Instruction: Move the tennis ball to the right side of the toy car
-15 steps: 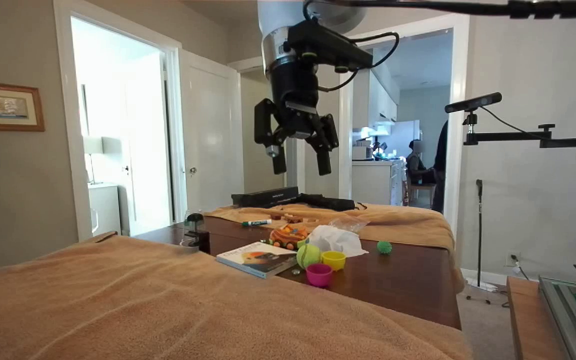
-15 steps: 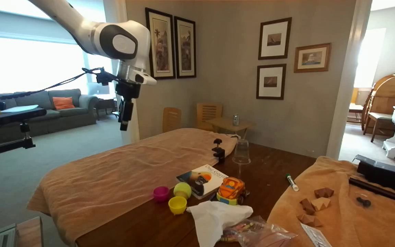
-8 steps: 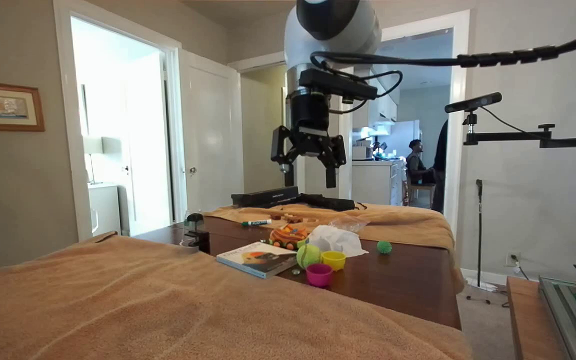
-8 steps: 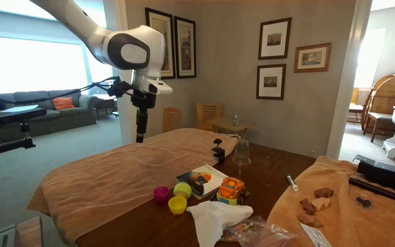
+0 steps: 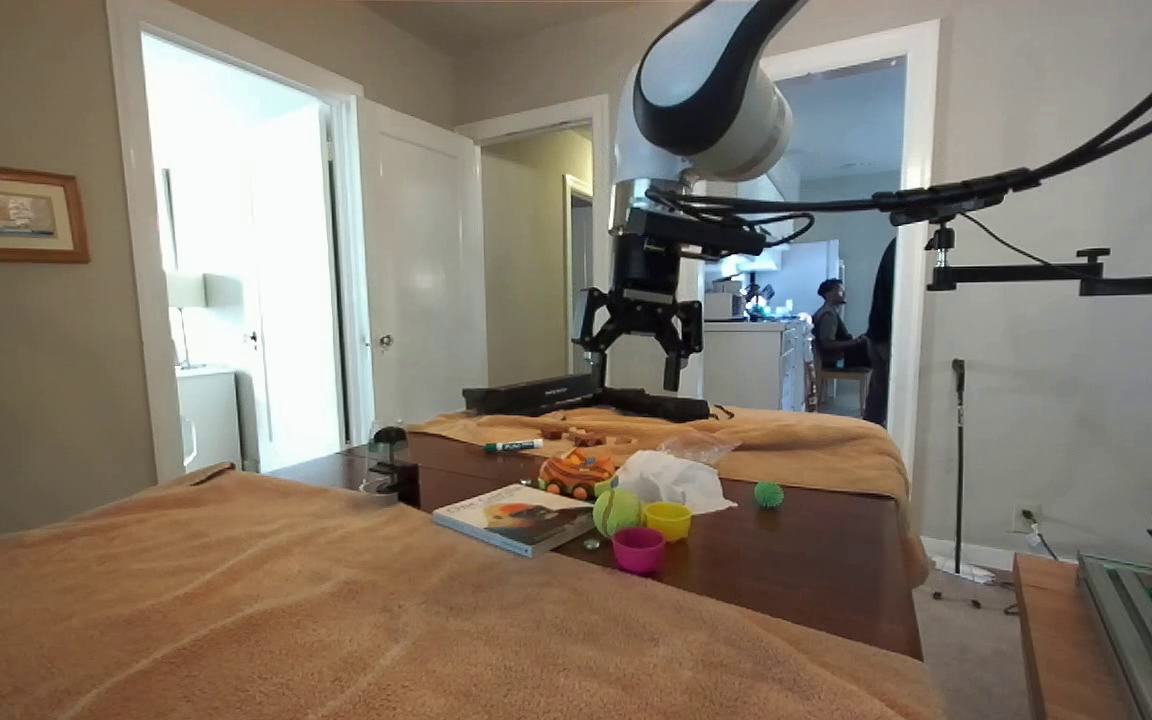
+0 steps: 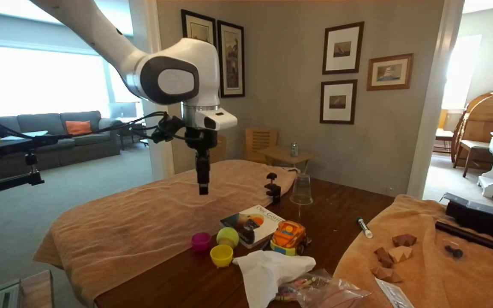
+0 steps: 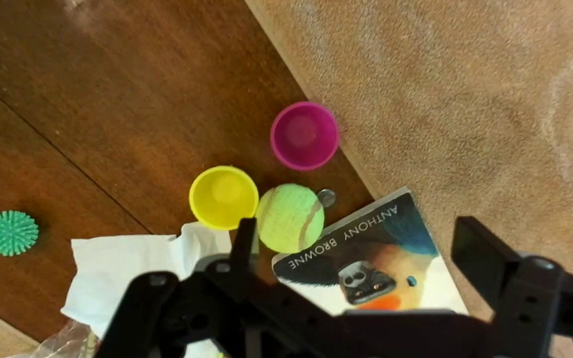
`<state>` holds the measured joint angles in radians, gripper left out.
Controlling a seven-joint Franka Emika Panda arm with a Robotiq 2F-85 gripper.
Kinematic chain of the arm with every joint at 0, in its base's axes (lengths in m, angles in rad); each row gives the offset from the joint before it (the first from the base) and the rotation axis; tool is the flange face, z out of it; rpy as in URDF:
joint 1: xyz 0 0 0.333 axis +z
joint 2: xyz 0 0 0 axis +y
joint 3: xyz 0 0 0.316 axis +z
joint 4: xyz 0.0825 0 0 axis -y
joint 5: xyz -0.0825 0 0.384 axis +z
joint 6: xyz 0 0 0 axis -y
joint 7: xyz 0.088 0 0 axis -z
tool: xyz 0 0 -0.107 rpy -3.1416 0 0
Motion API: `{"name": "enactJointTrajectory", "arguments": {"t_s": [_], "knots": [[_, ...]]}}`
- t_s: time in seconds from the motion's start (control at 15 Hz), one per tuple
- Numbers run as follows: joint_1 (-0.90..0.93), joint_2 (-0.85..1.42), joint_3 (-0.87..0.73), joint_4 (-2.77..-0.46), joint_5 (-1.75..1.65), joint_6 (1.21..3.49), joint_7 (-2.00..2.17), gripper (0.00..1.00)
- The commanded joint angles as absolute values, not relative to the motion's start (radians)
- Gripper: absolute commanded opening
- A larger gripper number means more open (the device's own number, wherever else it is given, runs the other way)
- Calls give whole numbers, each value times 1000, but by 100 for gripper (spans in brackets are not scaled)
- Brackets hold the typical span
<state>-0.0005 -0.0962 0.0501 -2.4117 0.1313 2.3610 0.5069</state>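
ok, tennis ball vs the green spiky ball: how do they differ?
Surface: the tennis ball shows a curved seam; the spiky ball is covered in short spikes.
Color: the tennis ball is yellow-green, the spiky ball a deeper, bluer green.
Size: the tennis ball looks larger than the spiky ball.
Place: the tennis ball sits right by the yellow cup; the spiky ball lies well apart.
Shared: both are round.

Brown table (image 5: 796, 560): towels (image 6: 152, 214), toy car (image 6: 289, 234), tennis ball (image 7: 289, 219), yellow cup (image 7: 224, 196).
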Motion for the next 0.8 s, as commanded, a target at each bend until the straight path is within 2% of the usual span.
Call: {"name": "enactJointTrajectory", "arguments": {"t_s": [0.0,0.73], "knots": [[-20,-59,40,-2437,55,2461,542,100],[-18,31,0,-2431,86,2495,506,100]]}}
